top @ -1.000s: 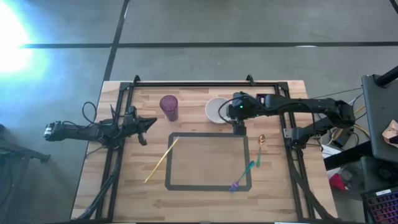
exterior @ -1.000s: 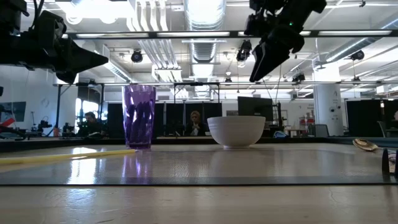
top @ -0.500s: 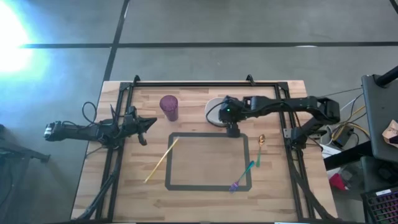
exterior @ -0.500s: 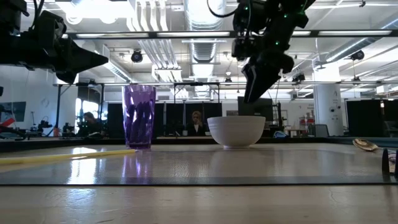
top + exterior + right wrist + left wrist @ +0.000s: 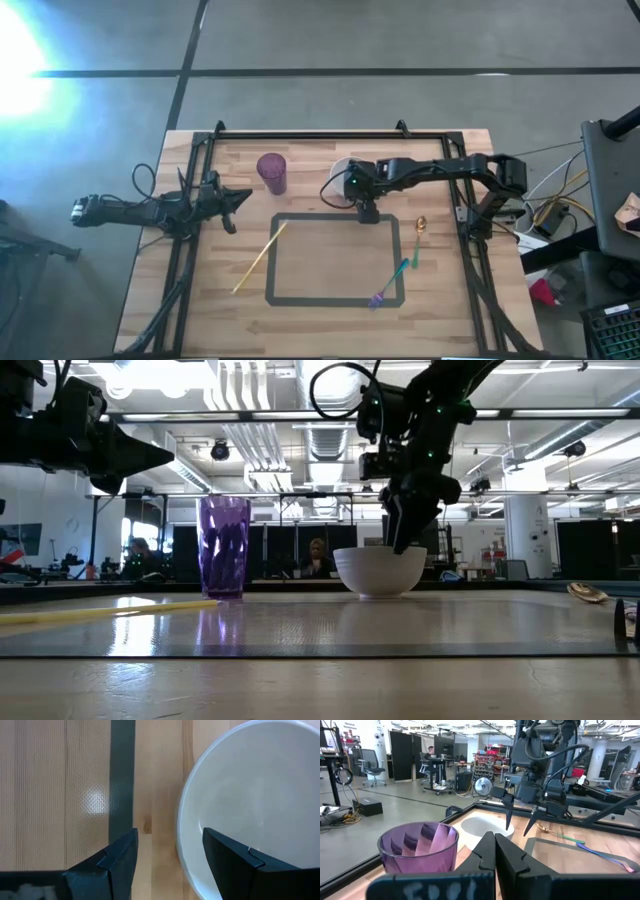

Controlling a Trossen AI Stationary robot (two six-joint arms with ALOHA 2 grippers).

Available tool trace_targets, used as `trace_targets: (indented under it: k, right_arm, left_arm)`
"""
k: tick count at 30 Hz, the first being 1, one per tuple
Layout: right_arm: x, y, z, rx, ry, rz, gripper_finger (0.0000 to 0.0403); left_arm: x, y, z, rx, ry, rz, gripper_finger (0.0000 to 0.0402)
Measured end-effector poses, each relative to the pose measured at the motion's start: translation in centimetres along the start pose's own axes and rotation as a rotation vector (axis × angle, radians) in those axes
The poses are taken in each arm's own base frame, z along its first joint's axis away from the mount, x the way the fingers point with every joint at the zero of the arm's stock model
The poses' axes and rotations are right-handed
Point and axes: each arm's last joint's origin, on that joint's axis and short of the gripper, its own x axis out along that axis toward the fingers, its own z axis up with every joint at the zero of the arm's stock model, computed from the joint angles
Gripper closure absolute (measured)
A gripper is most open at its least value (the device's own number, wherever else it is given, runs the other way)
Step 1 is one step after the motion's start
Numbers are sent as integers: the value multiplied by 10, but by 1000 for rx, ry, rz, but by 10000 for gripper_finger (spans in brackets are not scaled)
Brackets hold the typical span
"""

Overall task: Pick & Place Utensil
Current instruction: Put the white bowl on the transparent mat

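Fingers of the right gripper [image 5: 364,212] are spread wide, holding nothing, over the white bowl's [image 5: 341,172] rim near frame center.

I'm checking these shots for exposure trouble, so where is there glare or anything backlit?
High view: a blown-out glare patch on the floor at upper left. Low view: ceiling lights backlight both arms into silhouettes, and the wet-looking table mirrors the purple cup. Right wrist view: small specular spot on the mat.

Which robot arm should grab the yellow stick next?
Probably the left. Its tool waits near the yellow stick, while the right tool, fingers open, hangs by the white bowl.
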Motion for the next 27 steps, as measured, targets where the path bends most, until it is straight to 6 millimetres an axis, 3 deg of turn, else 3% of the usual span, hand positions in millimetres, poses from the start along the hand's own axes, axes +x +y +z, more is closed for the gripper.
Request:
trace_targets:
  k: [15, 20, 27]
  right_arm:
    - [6, -1, -1, 31, 5, -5, 197]
    - [7, -1, -3, 31, 11, -4, 247]
    - [7, -1, -3, 28, 11, -4, 348]
  left_arm:
    - [0, 0, 0, 0, 0, 0, 401]
    - [0, 0, 0, 0, 0, 0, 401]
    - [0, 0, 0, 0, 0, 0, 401]
